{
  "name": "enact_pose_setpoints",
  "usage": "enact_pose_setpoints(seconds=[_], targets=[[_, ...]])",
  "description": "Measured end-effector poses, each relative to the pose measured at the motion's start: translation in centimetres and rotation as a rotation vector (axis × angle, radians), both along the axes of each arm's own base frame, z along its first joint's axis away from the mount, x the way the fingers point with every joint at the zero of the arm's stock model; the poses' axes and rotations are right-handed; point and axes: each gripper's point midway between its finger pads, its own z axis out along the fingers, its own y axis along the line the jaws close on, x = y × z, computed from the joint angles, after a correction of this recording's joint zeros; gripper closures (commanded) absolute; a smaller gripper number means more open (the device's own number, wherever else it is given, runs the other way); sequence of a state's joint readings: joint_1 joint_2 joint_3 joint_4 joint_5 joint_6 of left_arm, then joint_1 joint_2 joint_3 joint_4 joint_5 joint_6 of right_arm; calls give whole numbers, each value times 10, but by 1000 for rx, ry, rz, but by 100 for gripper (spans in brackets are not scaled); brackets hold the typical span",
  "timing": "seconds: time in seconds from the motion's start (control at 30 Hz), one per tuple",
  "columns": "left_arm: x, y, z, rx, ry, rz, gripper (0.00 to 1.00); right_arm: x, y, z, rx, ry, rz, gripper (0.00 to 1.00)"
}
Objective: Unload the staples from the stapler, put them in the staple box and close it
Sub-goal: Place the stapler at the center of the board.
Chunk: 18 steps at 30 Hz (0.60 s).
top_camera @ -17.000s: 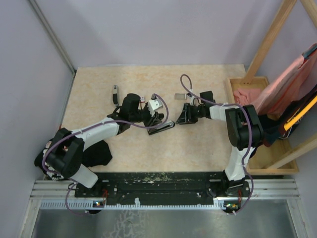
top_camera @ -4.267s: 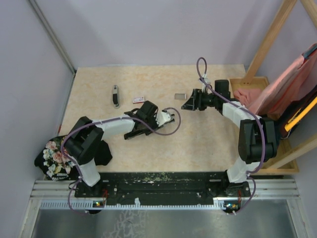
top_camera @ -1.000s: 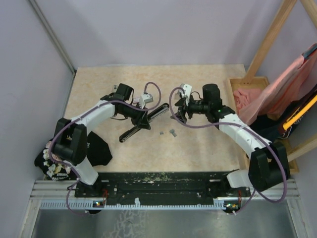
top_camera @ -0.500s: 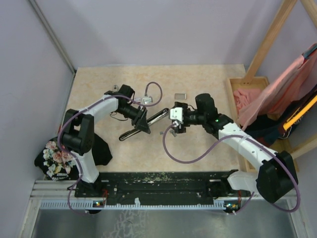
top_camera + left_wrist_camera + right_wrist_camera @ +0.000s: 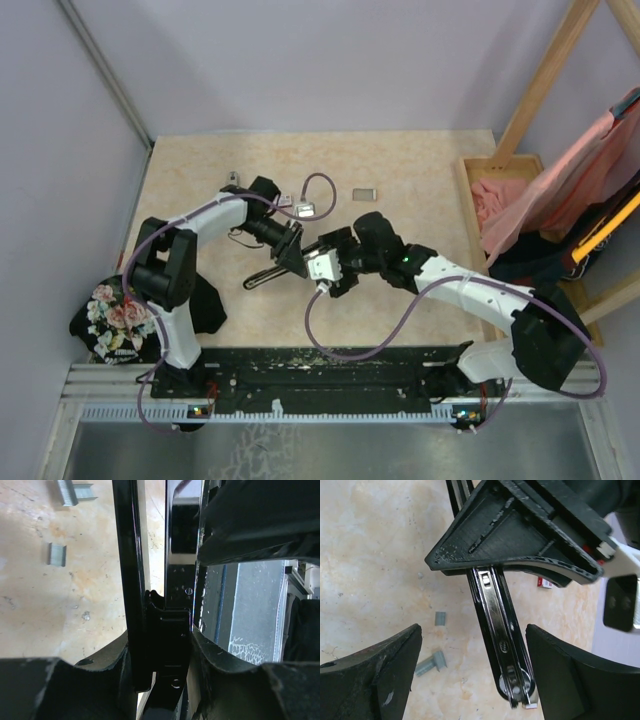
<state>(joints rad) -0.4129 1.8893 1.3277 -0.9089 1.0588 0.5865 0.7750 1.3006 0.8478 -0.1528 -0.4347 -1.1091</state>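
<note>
Two end effectors are brought close together over the bench. The left end effector is pressed together on the black stapler, which is clamped between its fingers. The right end effector is spread wide, with one finger seen on each side of the stapler's silvery rail and neither touching it. Several short grey staples are seen lying loose on the bench just beside the rail; whether any sit inside it cannot be told. A red-and-white box is partly hidden beyond the left end effector.
</note>
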Motion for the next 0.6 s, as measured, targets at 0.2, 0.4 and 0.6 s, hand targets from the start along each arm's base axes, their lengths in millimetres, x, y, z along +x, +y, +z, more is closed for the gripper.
enact_pose_setpoints(seconds=[0.2, 0.4, 0.6], targets=[[-15, -9, -4, 7, 4, -59, 100, -2, 5, -24, -63, -42, -14, 15], [-27, -14, -7, 12, 11, -105, 100, -1, 7, -35, -82, -65, -23, 18], [-38, -19, -11, 21, 18, -152, 100, -7, 12, -41, -97, -78, 0, 26]])
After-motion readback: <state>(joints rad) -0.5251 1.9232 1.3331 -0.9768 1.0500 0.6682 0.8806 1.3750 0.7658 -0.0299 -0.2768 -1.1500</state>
